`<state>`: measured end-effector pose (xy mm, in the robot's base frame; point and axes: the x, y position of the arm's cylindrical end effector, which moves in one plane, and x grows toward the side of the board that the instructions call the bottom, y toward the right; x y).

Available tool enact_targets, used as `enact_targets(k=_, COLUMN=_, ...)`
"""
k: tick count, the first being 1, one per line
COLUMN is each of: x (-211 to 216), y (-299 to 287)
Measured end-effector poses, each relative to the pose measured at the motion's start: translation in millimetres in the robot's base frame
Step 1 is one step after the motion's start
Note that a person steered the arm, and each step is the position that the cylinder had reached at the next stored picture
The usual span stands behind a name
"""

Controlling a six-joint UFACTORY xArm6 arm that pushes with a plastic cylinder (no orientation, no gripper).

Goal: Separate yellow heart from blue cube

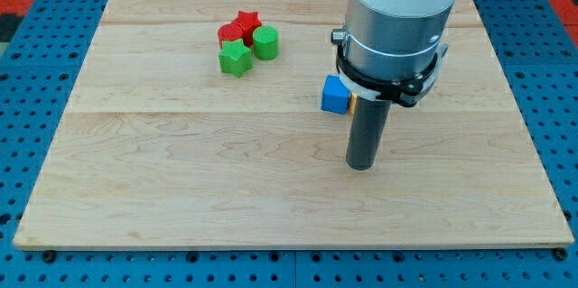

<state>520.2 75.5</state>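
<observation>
The blue cube (335,95) sits right of the board's middle. A small sliver of yellow (353,104) shows just right of the cube, mostly hidden behind my rod; it looks like the yellow heart, touching the cube. My tip (360,166) rests on the board below and a little right of the blue cube, apart from it.
A cluster at the view's upper left of centre holds a red star (246,23), a red block (227,35), a green star (236,57) and a green cylinder (265,42), all touching. The wooden board (181,180) lies on a blue pegboard surface. The arm's wide body (397,17) hides the upper right.
</observation>
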Motion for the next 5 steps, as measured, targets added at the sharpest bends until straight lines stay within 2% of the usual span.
enact_targets(k=1, x=-18.5, y=-12.1)
enact_targets(k=2, x=-22.2, y=0.7)
enact_targets(k=3, x=-48.1, y=-6.1)
enact_targets(k=5, x=-108.7, y=18.6)
